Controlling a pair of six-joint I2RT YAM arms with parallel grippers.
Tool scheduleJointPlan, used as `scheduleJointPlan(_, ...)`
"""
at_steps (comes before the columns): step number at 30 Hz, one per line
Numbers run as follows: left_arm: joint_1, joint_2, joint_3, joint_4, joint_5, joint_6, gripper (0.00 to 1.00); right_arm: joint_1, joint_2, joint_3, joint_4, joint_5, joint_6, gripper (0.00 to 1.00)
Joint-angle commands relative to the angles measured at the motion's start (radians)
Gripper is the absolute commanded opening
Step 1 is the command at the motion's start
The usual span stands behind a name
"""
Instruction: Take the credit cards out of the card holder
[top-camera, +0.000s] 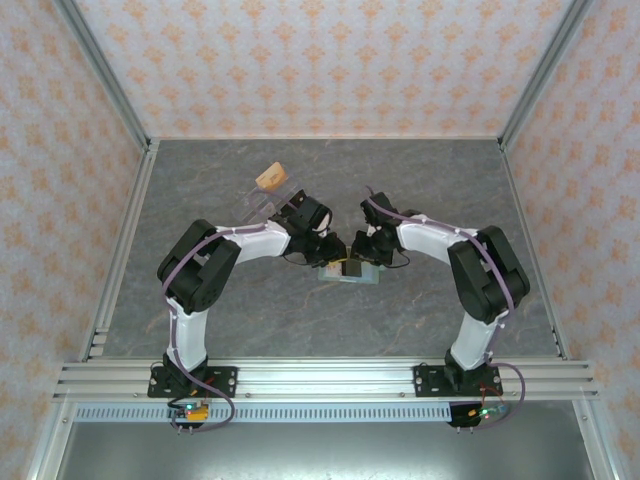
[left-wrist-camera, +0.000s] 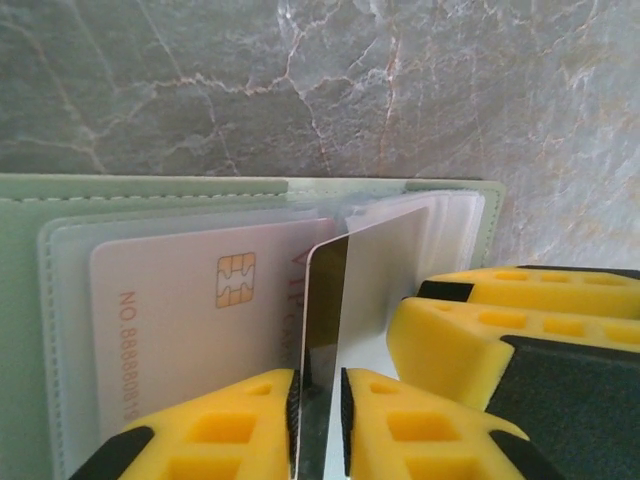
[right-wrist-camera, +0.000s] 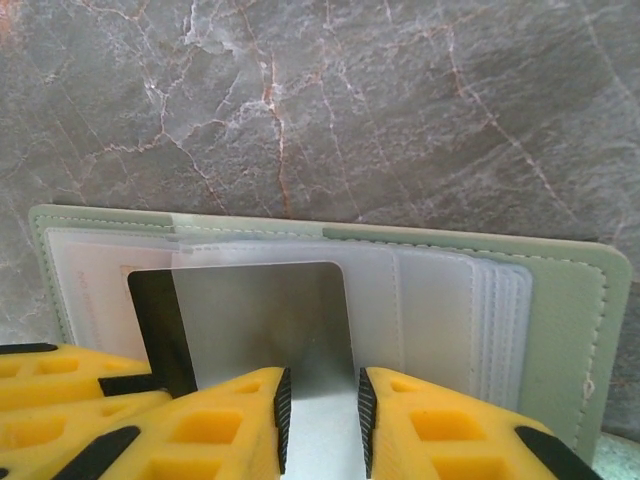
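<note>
Closest to me on the left wrist cam, my left jaws sit with their black pads (left-wrist-camera: 293, 410) on either side of a silver card (left-wrist-camera: 385, 280), at the end with the dark stripe. There's only a thin gap and the card is tipped up in it. Honestly can't tell if I'm actually pinching it or just framing it.

My right jaws are slightly apart and nothing is clamped in them. Their yellow fingers (right-wrist-camera: 230, 420) sit right at that card's near edge, and pale plastic shows through the gap.

Just behind that, the card holder (right-wrist-camera: 580, 330) lies open and flat on the bench (right-wrist-camera: 300, 100), its sage-green cover showing all around a stack of clear sleeves (right-wrist-camera: 440, 320). The silver card's far edge is over those sleeves. A white chip card (left-wrist-camera: 180, 320) is tucked in the sleeve on the left side.

From the top cam the holder sits mid-bench, between my two wrists. Further back and well apart from it, to the left, there's a clear tray (top-camera: 268, 203) with a tan piece (top-camera: 268, 177) at its far end.
</note>
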Motion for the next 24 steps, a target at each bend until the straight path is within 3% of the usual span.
scheduleJointPlan(1, 0.011, -0.008, -0.023, 0.09, 0.036, -0.05, 0.22, 0.006, 0.031, 0.02, -0.029, -0.005, -0.009, 0.27)
scheduleJointPlan(5, 0.011, -0.004, -0.028, 0.102, 0.038, -0.061, 0.21, 0.006, 0.036, 0.023, -0.033, 0.001, -0.007, 0.26)
scheduleJointPlan(17, 0.033, -0.054, -0.044, 0.033, 0.012, 0.001, 0.02, 0.006, 0.046, 0.031, -0.073, 0.093, 0.007, 0.26)
scheduleJointPlan(24, 0.042, -0.158, -0.02, -0.206, -0.103, 0.175, 0.0, 0.006, 0.027, 0.023, -0.07, 0.132, 0.013, 0.27)
